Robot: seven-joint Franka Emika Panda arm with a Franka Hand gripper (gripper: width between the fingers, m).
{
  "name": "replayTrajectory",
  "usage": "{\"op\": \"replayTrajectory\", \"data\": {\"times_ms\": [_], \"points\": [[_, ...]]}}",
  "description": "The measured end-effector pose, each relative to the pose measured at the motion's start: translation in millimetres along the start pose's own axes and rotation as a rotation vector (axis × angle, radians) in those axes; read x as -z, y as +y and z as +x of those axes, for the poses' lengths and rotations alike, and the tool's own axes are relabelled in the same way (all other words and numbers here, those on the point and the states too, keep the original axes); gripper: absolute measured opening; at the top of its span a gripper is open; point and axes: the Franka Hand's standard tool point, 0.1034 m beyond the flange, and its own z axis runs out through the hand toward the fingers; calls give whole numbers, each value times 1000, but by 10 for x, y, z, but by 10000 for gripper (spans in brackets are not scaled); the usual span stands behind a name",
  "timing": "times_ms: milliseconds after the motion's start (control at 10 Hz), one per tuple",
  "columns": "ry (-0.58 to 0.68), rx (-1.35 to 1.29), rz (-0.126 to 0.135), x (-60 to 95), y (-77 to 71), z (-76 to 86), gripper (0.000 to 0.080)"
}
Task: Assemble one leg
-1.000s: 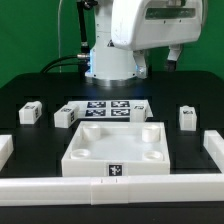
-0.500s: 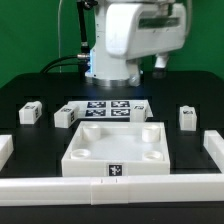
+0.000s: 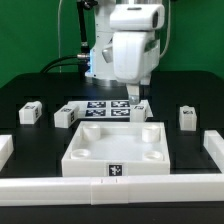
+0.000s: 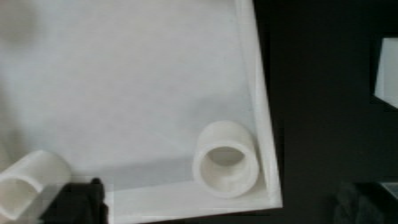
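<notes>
Four small white legs with square tags stand on the black table: one [image 3: 30, 113] at the exterior view's left, one [image 3: 66, 116] beside the panel, one [image 3: 187, 118] at the marker board's right end, one at the right. The large square white panel [image 3: 115, 146] with round corner sockets lies in the middle. My gripper [image 3: 137, 98] hangs above the panel's far edge, open and empty. In the wrist view the panel [image 4: 125, 90] fills most of the picture, with a corner socket [image 4: 228, 157] between my dark fingertips [image 4: 71, 200]. The gripper [image 4: 222, 205] holds nothing.
The marker board [image 3: 105, 108] lies behind the panel. Long white rails run along the front [image 3: 110, 190], the left [image 3: 5, 150] and the right [image 3: 214, 148]. A white part [image 4: 388, 70] shows at the wrist view's edge.
The arm's wrist has turned and come down, with the gripper moving to the exterior view's left toward the panel's far edge. The parts on the table have not moved.
</notes>
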Motion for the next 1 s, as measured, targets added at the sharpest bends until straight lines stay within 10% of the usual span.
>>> {"op": "replayTrajectory", "data": {"times_ms": [600,1000], "points": [[6,184,-4,-91,46,-82,650],[3,168,49,-392,-58,-212,650]]}}
